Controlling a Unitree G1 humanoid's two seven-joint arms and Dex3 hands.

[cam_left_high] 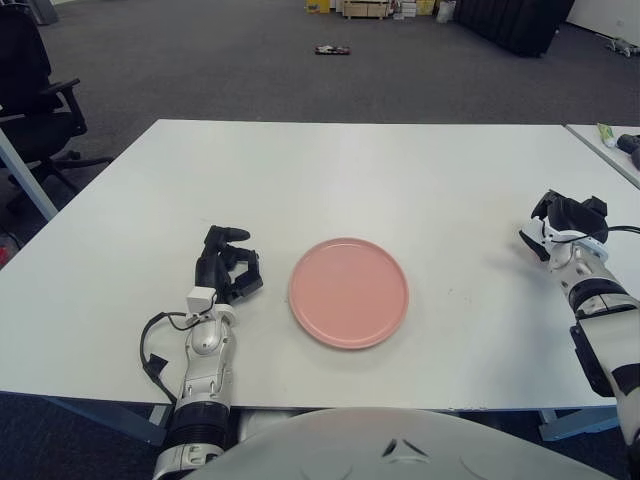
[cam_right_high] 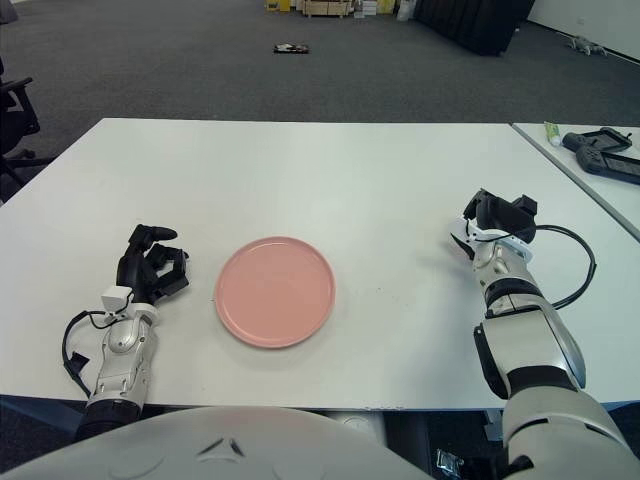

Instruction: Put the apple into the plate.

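A round pink plate (cam_left_high: 349, 292) lies empty on the white table (cam_left_high: 360, 170), near the front edge. No apple shows in either view. My left hand (cam_left_high: 228, 266) is just left of the plate, its dark fingers loosely bent and holding nothing. My right hand (cam_right_high: 494, 222) is far to the right of the plate, near the table's right edge, with a black cable trailing from its wrist.
A second table (cam_right_high: 590, 150) stands to the right with a dark device and a small tube on it. An office chair (cam_left_high: 35, 80) is off the far left corner. Boxes and dark furniture line the back of the room.
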